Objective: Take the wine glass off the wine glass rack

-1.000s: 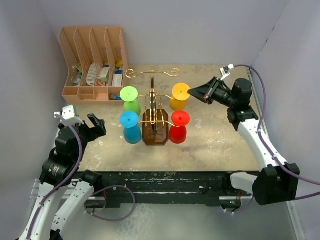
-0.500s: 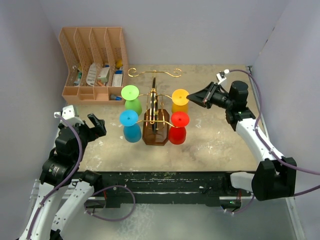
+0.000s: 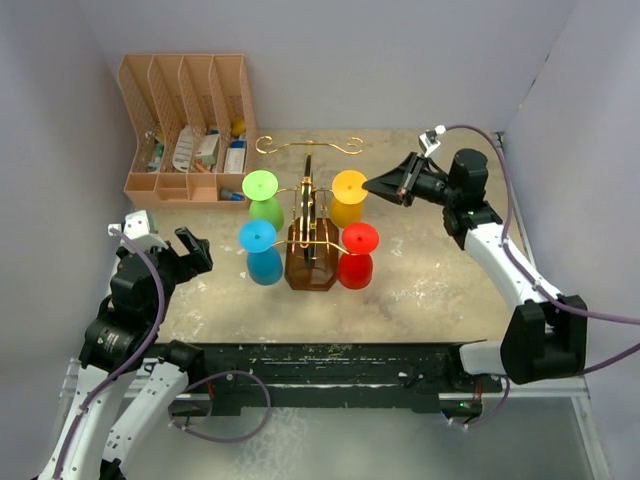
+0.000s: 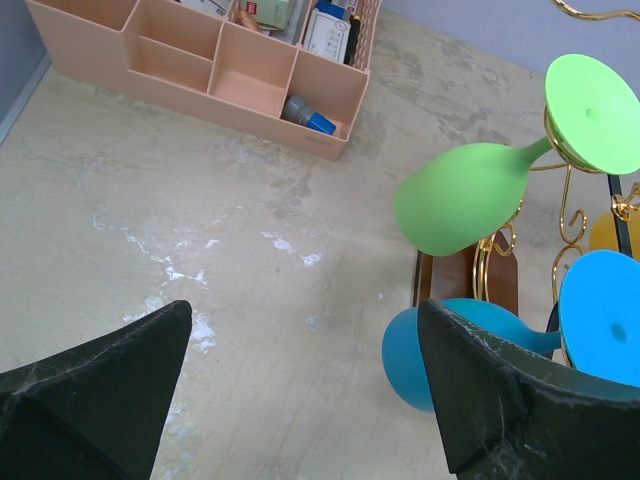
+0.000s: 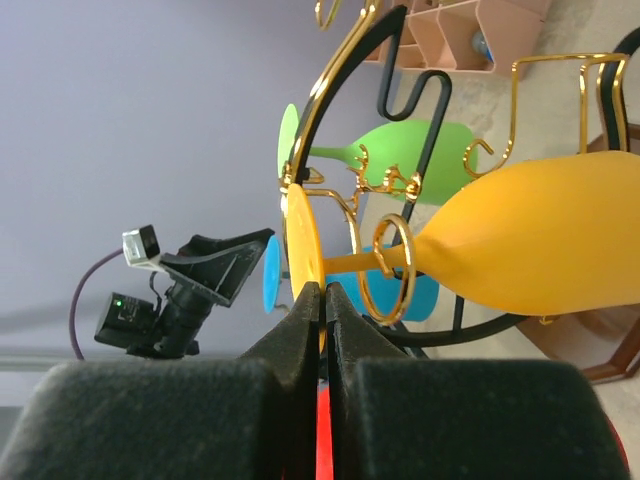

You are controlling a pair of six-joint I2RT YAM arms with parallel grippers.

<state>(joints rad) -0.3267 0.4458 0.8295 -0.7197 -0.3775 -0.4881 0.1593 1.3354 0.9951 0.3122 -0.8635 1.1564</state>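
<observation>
Top view: yellow plastic wine glass (image 3: 347, 200) hung from the gold wire wine glass rack on its dark brown wooden base (image 3: 311, 270), mid-tabletop (image 3: 430, 290). Right pincer (image 3: 372, 185) met the glass's foot disc. Left pincer (image 3: 190, 248) sat well apart, near left.

Left wrist view: left pincer (image 4: 300, 320) gaped wide, empty; green wine glass (image 4: 460, 205) and blue wine glass (image 4: 425, 355) hung beyond.

Right wrist view: right pincer (image 5: 322, 297) was nearly closed, pinching the yellow foot's rim; the stem sat inside a gold curl. Judged: grasp made; sliding the glass free remained.
</observation>
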